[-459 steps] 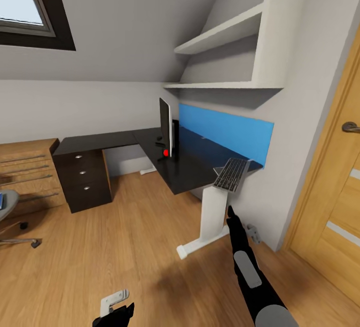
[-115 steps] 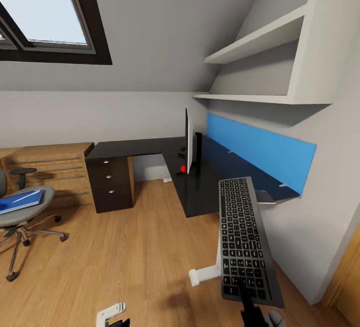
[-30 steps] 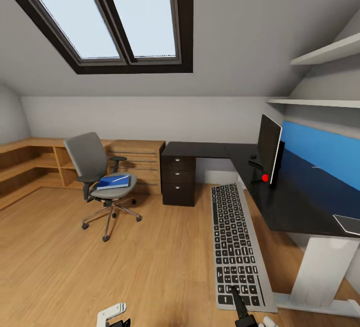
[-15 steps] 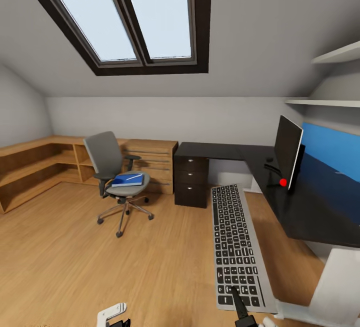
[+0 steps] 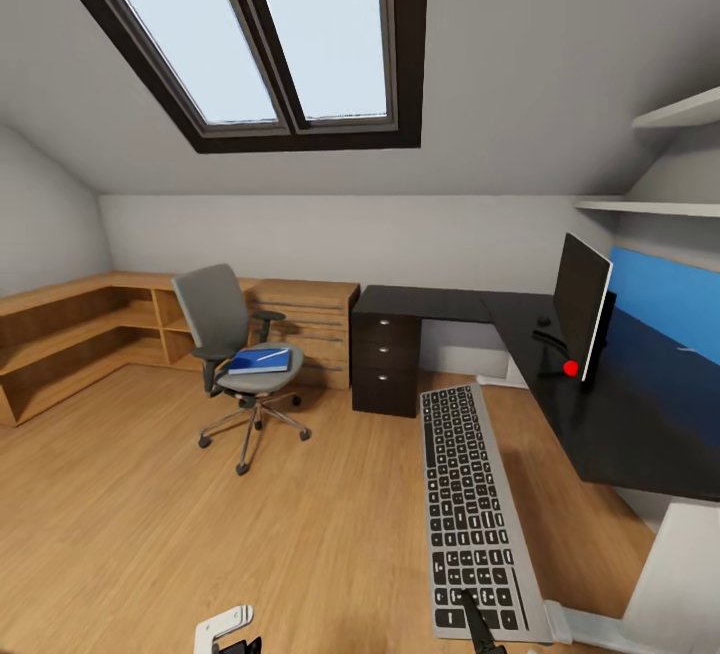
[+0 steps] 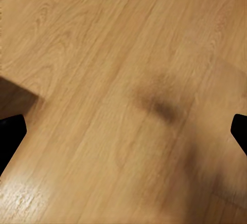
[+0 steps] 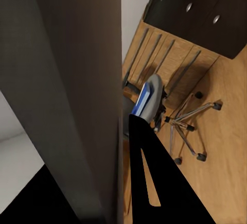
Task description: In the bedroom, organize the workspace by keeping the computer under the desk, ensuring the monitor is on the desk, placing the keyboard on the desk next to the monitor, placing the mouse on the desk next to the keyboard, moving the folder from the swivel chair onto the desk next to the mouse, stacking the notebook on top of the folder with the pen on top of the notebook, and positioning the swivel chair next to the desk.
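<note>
Your right fingers [image 5: 468,606] are clamped on the keyboard's [image 5: 472,506] near end, holding it above the floor beside the desk [image 5: 590,404]. Your left fingers [image 6: 10,136] are spread over bare floor. The folder [image 5: 262,361] lies on the swivel chair [image 5: 232,349].

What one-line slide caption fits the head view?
Right claw holds the keyboard above the floor beside the desk, with the folder on the swivel chair.
</note>
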You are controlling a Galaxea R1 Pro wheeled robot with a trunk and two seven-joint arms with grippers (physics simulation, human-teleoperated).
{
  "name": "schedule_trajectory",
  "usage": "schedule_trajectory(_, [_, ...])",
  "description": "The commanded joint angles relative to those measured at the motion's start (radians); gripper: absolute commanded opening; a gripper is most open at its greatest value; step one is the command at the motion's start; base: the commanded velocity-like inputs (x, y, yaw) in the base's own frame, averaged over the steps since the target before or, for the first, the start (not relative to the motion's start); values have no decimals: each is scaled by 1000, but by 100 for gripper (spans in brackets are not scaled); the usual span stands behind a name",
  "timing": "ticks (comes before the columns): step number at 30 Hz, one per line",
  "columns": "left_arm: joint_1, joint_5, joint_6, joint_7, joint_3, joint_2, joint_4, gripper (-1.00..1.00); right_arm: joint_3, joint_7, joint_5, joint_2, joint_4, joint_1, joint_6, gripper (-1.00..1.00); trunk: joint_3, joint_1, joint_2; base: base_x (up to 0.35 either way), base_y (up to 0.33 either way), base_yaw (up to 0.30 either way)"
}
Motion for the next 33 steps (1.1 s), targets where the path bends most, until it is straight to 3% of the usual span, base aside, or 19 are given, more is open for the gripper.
schedule_trajectory(1, [0, 11, 2, 10, -6, 1, -2, 100, -1, 7, -8, 1, 0, 0, 4, -100, 2, -4, 7, 0, 0, 0])
schedule_trajectory(29, [0, 12, 3, 11, -7, 1, -2, 100, 9, -4, -2, 4, -1, 0, 4, -100, 90, -111, 203, 16, 0, 0])
schedule_trajectory(31, [0, 12, 4, 12, -8, 0, -2, 100, 19, -35, 2, 6, -8, 0, 4, -100, 96, -119, 217, 78, 0, 0])
schedule_trajectory(32, [0, 13, 4, 13, -9, -1, -1, 100, 57, -119, 9, 9, -41, -4, 4, -100, 99, -123, 224, 81, 0, 0])
schedule_trajectory(33, [0, 14, 4, 13, -8, 0, -1, 100, 99, -246, 13, 11, -95, -14, 4, -100, 103, -127, 231, 82, 0, 0])
